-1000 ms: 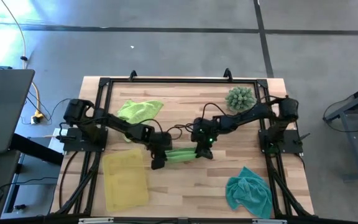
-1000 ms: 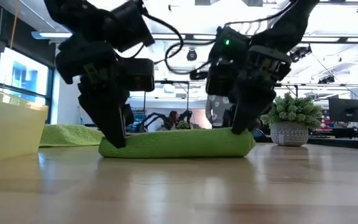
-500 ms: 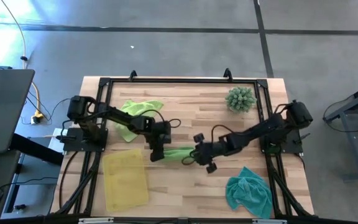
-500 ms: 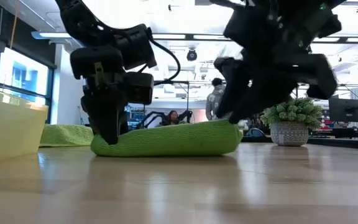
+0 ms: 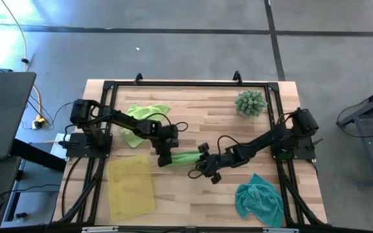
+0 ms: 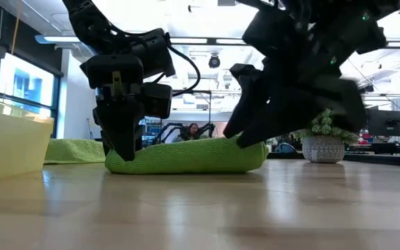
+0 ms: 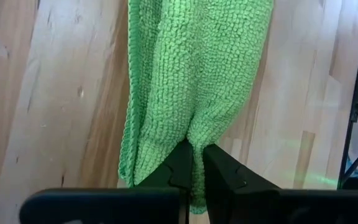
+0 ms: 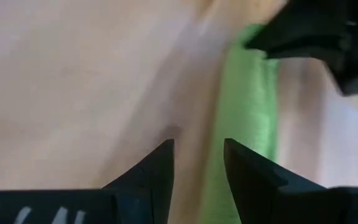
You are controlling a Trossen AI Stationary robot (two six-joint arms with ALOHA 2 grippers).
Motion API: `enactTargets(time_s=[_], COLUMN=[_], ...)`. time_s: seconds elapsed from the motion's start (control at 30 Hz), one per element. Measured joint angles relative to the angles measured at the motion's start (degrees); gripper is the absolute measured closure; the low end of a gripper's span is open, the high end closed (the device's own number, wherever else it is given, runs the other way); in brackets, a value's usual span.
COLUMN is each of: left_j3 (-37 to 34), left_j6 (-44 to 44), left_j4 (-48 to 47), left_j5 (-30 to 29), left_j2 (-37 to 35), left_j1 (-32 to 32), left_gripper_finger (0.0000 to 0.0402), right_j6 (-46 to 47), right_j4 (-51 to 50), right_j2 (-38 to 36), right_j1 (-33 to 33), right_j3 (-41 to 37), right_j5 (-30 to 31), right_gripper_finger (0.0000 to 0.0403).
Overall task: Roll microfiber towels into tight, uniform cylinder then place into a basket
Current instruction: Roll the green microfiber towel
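A: Biggest risk first?

B: Roll coming undone. The rolled lime towel (image 5: 185, 158) lies mid-table, and only its left end is pinched. If the left arm lifts or drags it toward the basket (image 5: 131, 188) w/ one end hanging, I'd guess it sags and unwinds, so no tight cylinder.

A: Cause?

B: The right gripper (image 5: 204, 169) is off the cloth. Its jaws stand apart w/ nothing between them, and the wrist view shows bare wood in the gap and the green roll just beside one finger. So the right end is free.

A: Smaller risks?

B: The two arms are close together over the roll, so a bump is possible. Also the roll is longish next to the basket; it could catch the near rim.

A: Arm poses?

B: The left arm reaches in from the table's left edge, elbow bent, w/ the left gripper (image 6: 125, 149) pointing down at a clear tilt, jaws closed tight on a fold at the roll's left end. The right arm stretches low and long from the right edge, wrist tilted, gripper near the roll's right end, a bit toward the front edge.

A: Other towels?

B: The flat lime towel (image 5: 142, 118) sits back-left, partly under the left arm. The teal towel (image 5: 259, 201) is crumpled front-right. Both unrolled; basket front-left looks empty.
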Motion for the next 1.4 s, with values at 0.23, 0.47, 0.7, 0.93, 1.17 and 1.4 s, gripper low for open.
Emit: enactTargets(time_s=[0.23,0.47,0.7,0.93,1.17,1.4], left_j3=[0.0,0.0,0.0,0.0,1.0,4.8], left_j6=[0.1,0.1,0.9,1.4,3.4,13.1], left_j4=[0.1,0.4,0.4,0.5,-0.6,-8.9], left_j5=[-0.6,-0.6,0.3,1.6,1.3,-1.1], left_j2=[-0.1,0.0,-0.2,-0.2,-1.2,-5.0], left_j1=[-0.5,-0.5,-0.5,0.7,3.1,6.4], left_gripper_finger=[0.039,0.039,0.0389,0.038,0.0341,0.0303], right_j6=[0.3,2.8,3.0,9.1,15.1,21.4], right_j4=[-0.2,-0.5,-2.7,-6.0,-9.7,-12.5], right_j2=[1.2,1.2,1.2,1.2,1.2,1.1], right_j1=[-1.8,-4.0,-6.7,-9.3,-10.1,-10.1], right_j3=[0.0,0.0,0.0,0.0,0.0,0.2], right_j5=[3.5,-0.2,-2.7,-6.6,-7.7,-7.9], right_gripper_finger=[0.0258,0.0203,0.0181,0.0191,0.022,0.0279])
